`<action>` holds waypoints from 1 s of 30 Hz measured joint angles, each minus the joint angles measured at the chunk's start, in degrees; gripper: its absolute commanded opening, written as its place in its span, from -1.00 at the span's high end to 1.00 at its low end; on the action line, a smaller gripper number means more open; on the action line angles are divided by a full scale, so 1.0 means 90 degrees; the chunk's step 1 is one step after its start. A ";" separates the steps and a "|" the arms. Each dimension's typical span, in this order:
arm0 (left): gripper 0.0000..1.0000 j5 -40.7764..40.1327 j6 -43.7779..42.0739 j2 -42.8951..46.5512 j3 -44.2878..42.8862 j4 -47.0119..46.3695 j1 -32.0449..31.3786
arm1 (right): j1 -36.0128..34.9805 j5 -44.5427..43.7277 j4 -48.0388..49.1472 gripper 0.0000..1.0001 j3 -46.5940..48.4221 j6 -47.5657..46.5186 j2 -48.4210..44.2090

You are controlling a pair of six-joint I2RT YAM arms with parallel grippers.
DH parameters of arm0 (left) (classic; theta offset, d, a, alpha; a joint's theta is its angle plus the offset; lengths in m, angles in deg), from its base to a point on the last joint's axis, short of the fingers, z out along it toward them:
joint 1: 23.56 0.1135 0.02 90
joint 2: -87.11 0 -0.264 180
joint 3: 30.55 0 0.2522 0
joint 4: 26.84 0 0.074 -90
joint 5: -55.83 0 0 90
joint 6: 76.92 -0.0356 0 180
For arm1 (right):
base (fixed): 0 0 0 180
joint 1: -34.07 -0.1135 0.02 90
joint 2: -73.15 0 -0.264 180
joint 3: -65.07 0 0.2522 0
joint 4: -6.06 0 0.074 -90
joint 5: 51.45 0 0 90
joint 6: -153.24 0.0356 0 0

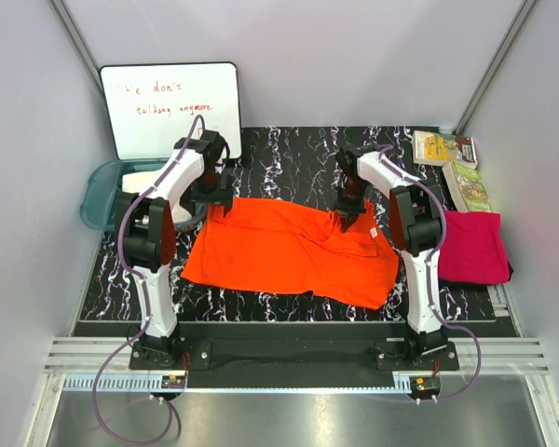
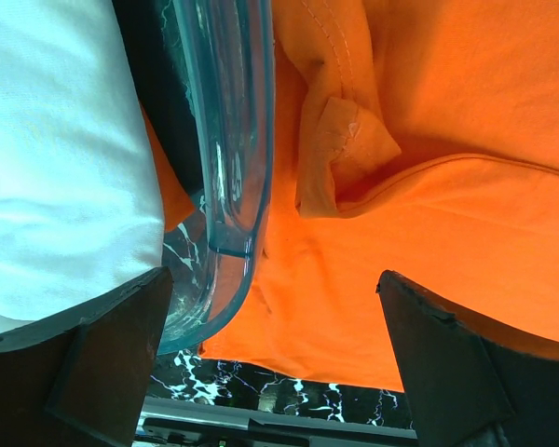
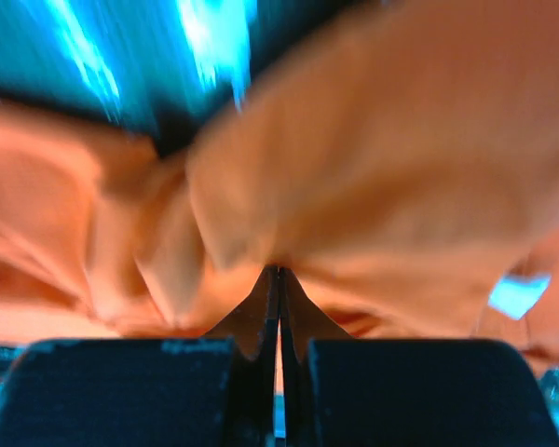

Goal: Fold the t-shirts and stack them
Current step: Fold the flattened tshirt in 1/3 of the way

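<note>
Left pincer [image 2: 275,354] gapes above orange shirt [image 2: 447,186], teal tub [image 2: 228,140] just beside it.

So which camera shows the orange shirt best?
The top external view: the orange shirt shows nearly whole, spread on the table. The left wrist view shows only a creased patch beside the teal tub; the right wrist view, blurred folds pinched by the right gripper.

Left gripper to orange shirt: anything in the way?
Partly. The open left gripper hangs over the orange shirt at its bunched edge, but the rim of the teal tub shows between its jaws, close to one, and could get caught.
</note>
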State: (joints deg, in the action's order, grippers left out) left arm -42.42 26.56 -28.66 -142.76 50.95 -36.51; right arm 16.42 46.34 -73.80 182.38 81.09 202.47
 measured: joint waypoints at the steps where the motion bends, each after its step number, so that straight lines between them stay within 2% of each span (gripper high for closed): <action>1: -0.98 0.0000 0.0000 0.0002 0.0000 -0.0007 0.0000 | 0.0002 -0.0051 0.0029 1.00 0.0134 -0.0002 0.0112; 10: -0.98 0.0007 -0.0002 0.0005 -0.0002 -0.0036 -0.0002 | 0.0002 -0.0321 -0.0039 1.00 0.1520 -0.0015 0.0925; 18: -0.98 0.0056 -0.0005 0.0005 -0.0019 -0.0027 -0.0039 | 0.0053 -0.0860 -0.0233 1.00 0.1872 -0.0012 0.1115; 30: -0.98 0.0522 -0.0095 0.0005 -0.0843 -0.0119 -0.0568 | 0.1103 -0.1139 -0.0449 1.00 0.3167 -0.0112 0.1783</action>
State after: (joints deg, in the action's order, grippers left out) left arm -37.72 25.71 -28.62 -150.35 49.88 -41.63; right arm 26.35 36.09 -77.85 210.88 80.08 218.51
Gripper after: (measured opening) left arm 0.987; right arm 0.007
